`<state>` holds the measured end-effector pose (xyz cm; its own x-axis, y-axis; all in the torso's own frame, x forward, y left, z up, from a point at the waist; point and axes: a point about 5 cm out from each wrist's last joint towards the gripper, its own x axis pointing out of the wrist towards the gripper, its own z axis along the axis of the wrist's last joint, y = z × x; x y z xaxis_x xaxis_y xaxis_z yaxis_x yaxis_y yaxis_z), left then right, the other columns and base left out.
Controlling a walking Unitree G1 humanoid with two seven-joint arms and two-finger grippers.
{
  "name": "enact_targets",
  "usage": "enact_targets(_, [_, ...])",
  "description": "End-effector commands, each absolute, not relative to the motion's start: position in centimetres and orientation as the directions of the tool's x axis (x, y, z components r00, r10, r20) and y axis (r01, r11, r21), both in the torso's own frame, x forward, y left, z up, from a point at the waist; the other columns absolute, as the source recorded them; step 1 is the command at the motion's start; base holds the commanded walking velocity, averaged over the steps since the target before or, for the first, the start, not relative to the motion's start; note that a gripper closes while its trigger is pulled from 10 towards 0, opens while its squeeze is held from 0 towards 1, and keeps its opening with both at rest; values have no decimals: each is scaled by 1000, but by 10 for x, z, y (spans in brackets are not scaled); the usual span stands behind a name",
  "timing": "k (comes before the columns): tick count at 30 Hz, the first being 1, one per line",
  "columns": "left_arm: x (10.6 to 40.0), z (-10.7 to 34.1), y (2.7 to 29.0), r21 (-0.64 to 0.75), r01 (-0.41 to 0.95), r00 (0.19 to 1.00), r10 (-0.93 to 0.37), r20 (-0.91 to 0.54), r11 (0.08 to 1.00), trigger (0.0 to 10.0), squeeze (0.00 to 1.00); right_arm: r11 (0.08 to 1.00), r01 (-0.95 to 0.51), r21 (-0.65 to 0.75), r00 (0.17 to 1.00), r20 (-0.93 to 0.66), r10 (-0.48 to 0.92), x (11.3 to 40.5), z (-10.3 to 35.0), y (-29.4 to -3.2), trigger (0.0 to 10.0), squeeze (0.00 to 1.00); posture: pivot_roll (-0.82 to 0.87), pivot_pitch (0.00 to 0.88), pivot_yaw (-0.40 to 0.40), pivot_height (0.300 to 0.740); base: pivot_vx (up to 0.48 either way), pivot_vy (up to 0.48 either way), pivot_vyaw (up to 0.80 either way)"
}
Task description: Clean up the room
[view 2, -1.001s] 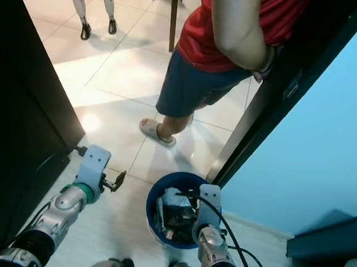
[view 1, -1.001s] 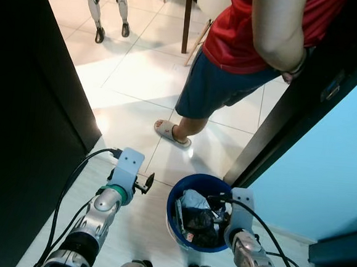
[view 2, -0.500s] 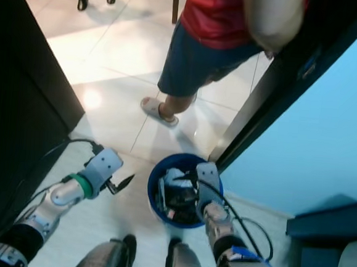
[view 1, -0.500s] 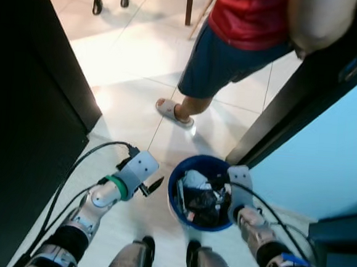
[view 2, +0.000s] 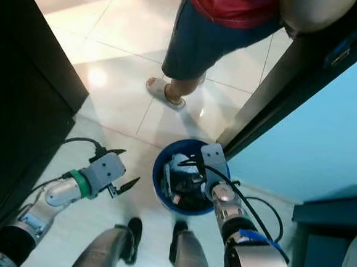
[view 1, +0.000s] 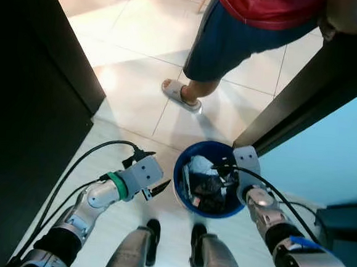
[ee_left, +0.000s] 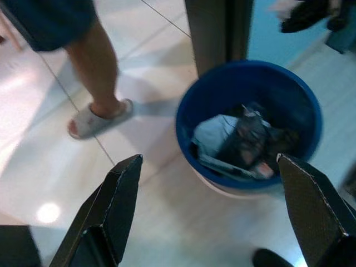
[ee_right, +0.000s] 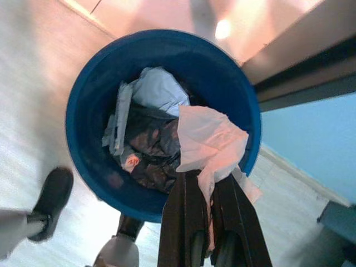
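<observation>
A blue bin stands on the pale floor just ahead of my feet, holding dark wrappers and pale crumpled paper. My right gripper hangs over the bin's rim, shut on a pinkish-white crumpled tissue that droops over the rubbish inside. In the eye views that gripper reaches into the bin from its right side. My left gripper is open and holds nothing, just left of the bin wall, with its fingers spread wide.
A person in a red shirt and dark blue shorts stands in the doorway beyond the bin, one grey slipper on the tiles. A dark panel lines the left. A dark door frame and blue wall close the right.
The camera has tilted down, so the whole scene has shifted. My left gripper has come closer to the bin's left side. The right gripper stays at the bin with the tissue.
</observation>
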<state>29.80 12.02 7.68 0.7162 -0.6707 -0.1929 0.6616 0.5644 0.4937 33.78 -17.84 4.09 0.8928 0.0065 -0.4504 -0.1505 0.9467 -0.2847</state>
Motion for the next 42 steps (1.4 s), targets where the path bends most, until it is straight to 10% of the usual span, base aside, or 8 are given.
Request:
enact_targets(1, [288, 66, 121, 488, 695, 689, -684, -241, 528, 10000, 0, 940, -178, -290, 864, -503, 8, 327, 26, -177, 10000, 0, 142, 431, 113, 740, 0, 0, 0])
enact_targets(19, [293, 82, 122, 512, 670, 701, -686, -195, 538, 10000, 0, 928, -128, -349, 870, -489, -64, 329, 29, -185, 10000, 0, 151, 415, 96, 740, 0, 0, 0])
enact_targets(20, [293, 83, 122, 508, 669, 702, -686, -193, 542, 10000, 0, 931, -121, -345, 873, -484, -66, 330, 31, -185, 10000, 976, 153, 415, 97, 740, 0, 0, 0])
enact_targets(21, [294, 84, 122, 508, 671, 701, -686, -195, 541, 10000, 0, 929, -120, -349, 875, -479, -67, 331, 32, -185, 10000, 1000, 155, 422, 98, 740, 0, 0, 0])
enact_targets(24, [293, 85, 120, 507, 674, 697, -690, -194, 538, 10000, 0, 921, -121, -370, 877, -474, -75, 332, 33, -185, 10000, 1000, 154, 414, 98, 740, 0, 0, 0])
enact_targets(25, [292, 85, 120, 507, 677, 693, -693, -196, 534, 10000, 0, 919, -128, -372, 876, -477, -72, 332, 33, -184, 10000, 0, 152, 400, 97, 740, 0, 0, 0])
enact_targets(42, [292, 82, 119, 511, 684, 687, -694, -214, 520, 10000, 0, 923, -116, -366, 869, -488, -84, 331, 31, -186, 10000, 0, 156, 397, 109, 740, 0, 0, 0])
